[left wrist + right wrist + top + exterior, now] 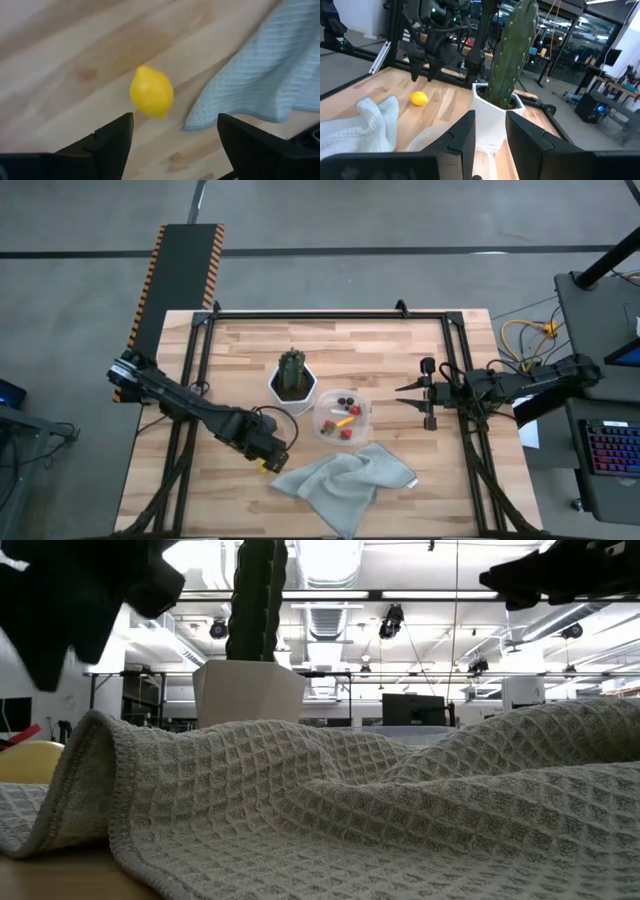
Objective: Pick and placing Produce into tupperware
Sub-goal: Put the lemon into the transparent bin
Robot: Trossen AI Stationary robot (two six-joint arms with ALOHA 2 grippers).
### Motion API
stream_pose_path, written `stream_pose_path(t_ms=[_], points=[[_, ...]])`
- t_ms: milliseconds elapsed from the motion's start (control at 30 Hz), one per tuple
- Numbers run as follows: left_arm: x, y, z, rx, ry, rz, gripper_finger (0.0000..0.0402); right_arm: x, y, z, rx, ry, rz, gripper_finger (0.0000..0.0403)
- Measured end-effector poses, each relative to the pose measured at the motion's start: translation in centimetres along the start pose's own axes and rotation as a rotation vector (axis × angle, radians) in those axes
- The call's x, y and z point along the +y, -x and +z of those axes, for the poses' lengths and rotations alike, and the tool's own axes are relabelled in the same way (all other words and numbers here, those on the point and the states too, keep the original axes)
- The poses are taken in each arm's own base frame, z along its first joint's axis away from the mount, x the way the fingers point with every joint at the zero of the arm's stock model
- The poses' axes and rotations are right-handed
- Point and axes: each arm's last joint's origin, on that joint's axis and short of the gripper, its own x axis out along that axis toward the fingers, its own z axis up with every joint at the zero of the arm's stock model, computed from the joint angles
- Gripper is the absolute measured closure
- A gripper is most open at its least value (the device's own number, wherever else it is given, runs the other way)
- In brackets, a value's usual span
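Left wrist view puts a small yellow lemon (151, 92) on bare wood, centred ahead of the left gripper (175, 132), fingers spread wide with nothing between them. Sits just beside the edge of the grey waffle cloth (260, 75). Seen from above, hovers near the table's front-left, left gripper (268, 452) over the lemon (264, 467), with the cloth (345, 480) spilling rightward right next to it. Clear tupperware (343, 418) stands past the cloth, touching or nearly touching the white pot (292, 392) of the cactus (291, 368), and already holds strawberries, dark berries and a yellow piece. Right gripper (427, 394) waits well to the tub's right, fingers apart and empty.

Likely risks, judged from this layout: round and smooth, so prone to rolling away or squirting out if pinched off-centre. Close enough to the cloth that one finger could snag the hem and drag fabric along, or nudge the lemon under a fold. On the carry, could clip the cactus or pot, given how tightly they crowd the tub. Small tub, already part-filled, so a high release may bounce the lemon out or shift the light container.
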Motion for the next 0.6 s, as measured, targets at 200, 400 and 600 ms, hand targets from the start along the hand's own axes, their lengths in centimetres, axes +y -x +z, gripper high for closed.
stream_pose_path(t_ms=[200, 400, 600], points=[[-0.5, -1.7, -0.1, 0.064, 0.083, 0.045, 0.0127, 0.0, 0.0, 0.0, 0.0, 0.045, 0.0, 0.0303], [-0.6, -3.0, 0.0, 0.061, 0.109, 0.094, 0.0127, 0.0, 0.0, 0.0, 0.003, 0.054, 0.001, 0.0303], [-0.6, -4.5, 0.1, 0.063, 0.106, 0.146, 0.0127, 0.0, 0.0, 0.0, 0.004, 0.06, 0.001, 0.0303]])
